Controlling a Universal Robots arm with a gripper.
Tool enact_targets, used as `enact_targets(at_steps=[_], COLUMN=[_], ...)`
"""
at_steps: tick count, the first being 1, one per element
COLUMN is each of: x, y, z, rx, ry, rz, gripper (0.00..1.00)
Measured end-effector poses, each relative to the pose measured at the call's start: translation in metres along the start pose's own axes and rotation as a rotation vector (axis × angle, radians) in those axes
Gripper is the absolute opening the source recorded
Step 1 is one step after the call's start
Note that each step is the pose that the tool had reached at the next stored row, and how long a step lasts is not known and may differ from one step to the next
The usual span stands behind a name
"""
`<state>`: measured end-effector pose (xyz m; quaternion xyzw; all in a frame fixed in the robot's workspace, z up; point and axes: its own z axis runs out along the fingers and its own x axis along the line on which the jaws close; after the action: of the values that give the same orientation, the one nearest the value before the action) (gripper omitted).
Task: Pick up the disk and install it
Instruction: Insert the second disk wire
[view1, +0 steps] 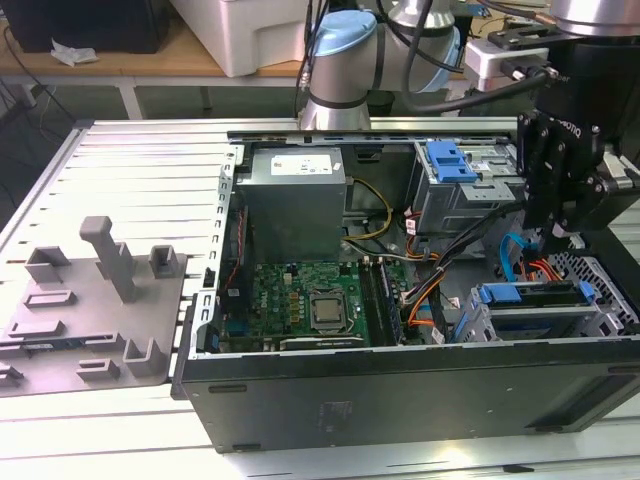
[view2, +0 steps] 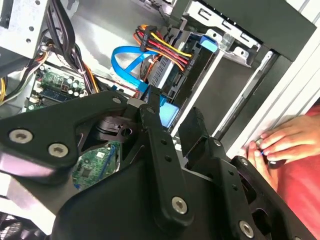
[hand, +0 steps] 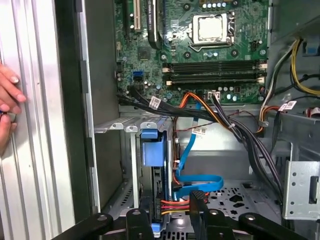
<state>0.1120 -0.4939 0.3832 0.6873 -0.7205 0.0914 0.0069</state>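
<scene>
The disk (view1: 530, 294), edged by its blue caddy rail, sits in the grey drive cage at the front corner of the open computer case, on the exterior view's right. My gripper (view1: 553, 236) hangs just above that cage, open, with nothing between its black fingers. In the first wrist view the disk's blue rail (hand: 155, 147) stands upright in the cage beyond the gripper (hand: 170, 214). The second wrist view shows the gripper (view2: 174, 114) spread, with the disk's blue end (view2: 209, 44) past it.
A blue data cable (hand: 192, 182) and red-yellow power leads (view2: 165, 45) lie beside the cage. The motherboard (view1: 310, 300), power supply (view1: 295, 200) and a blue latch bracket (view1: 450, 160) fill the case. A grey post fixture (view1: 100, 290) lies outside. A person's hand (view2: 285, 140) rests by the case.
</scene>
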Motion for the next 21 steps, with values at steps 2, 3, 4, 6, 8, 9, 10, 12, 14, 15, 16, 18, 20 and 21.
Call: enact_targets(at_steps=[2,3,4,6,8,9,10,12,14,15,16,18,20,21], x=[-0.0002,-0.0003,-0.0004,-0.0008,-0.0012,-0.0013,-0.0013,-0.0014,-0.0015,-0.0016,-0.0017,-0.0014,0.0002,0.0005], y=[-0.0002,-0.0010,-0.0016,-0.0034,-0.0045,-0.0044,-0.0044,-0.0043,-0.0042,-0.0041,-0.0041,-0.0039,-0.0038,-0.0037], z=[0.0010,0.0017,0.0021,0.0031,0.0044,0.0048,0.0052,0.0060,0.0069,0.0075,0.0081,0.0095,0.0119,0.0125], rx=[-0.0034,-0.0087,-0.0123,-0.0246,-0.0362,-0.0364,-0.0365,-0.0365,-0.0365,-0.0365,-0.0365,-0.0366,-0.0366,-0.0366], ry=[0.0010,0.0016,0.0018,0.0023,0.0028,0.0030,0.0030,0.0030,0.0029,0.0031,0.0032,0.0032,0.0030,0.0031], rz=[0.007,0.008,0.008,0.006,0.005,0.005,0.005,0.005,0.005,0.005,0.005,0.005,0.005,0.006], gripper=[0.43,0.43,0.43,0.43,0.43,0.43,0.43,0.43,0.43,0.43,0.43,0.43,0.43,0.43])
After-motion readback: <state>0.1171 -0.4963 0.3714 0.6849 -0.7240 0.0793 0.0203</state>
